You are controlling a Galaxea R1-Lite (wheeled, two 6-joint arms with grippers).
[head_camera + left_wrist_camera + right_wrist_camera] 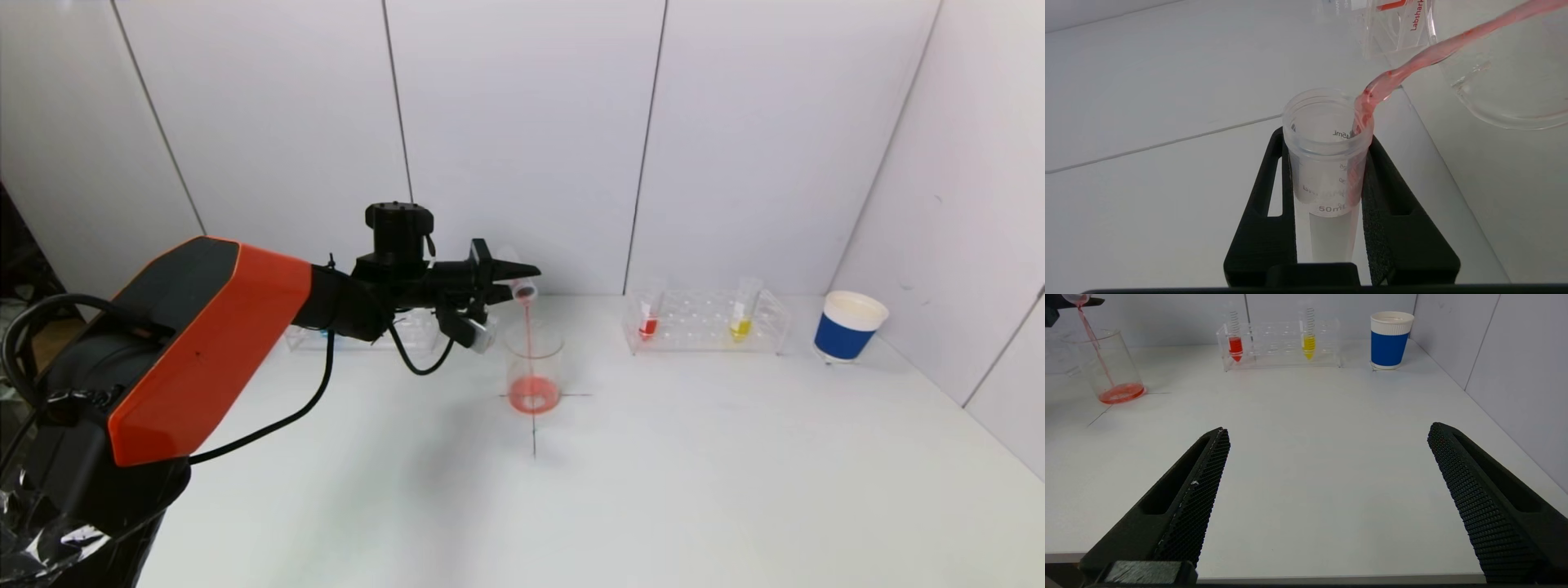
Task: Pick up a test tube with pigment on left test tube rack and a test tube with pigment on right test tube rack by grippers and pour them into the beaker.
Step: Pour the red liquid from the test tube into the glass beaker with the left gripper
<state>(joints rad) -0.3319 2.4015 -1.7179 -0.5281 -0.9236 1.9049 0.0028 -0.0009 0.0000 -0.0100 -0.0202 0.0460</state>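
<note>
The arm (204,327) is orange and black. The left tool (510,273) is black. The tube (1327,155) it holds is clear and cloudy white, and a pink-red stream (529,339) runs out of it. The beaker (535,367) is clear with red liquid at the bottom. The rack (706,322) is clear, with one red tube (648,322) and one yellow tube (741,322). The cup (847,327) is blue with a white rim. The tabletop (653,474) is white. The right tool (1327,498) is black with a dotted pattern on the inside.

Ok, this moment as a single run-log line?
step: pouring | left gripper: shut on tilted test tube, red stream into beaker | right gripper: open, parked, empty | right rack: red, yellow tubes untouched
</note>
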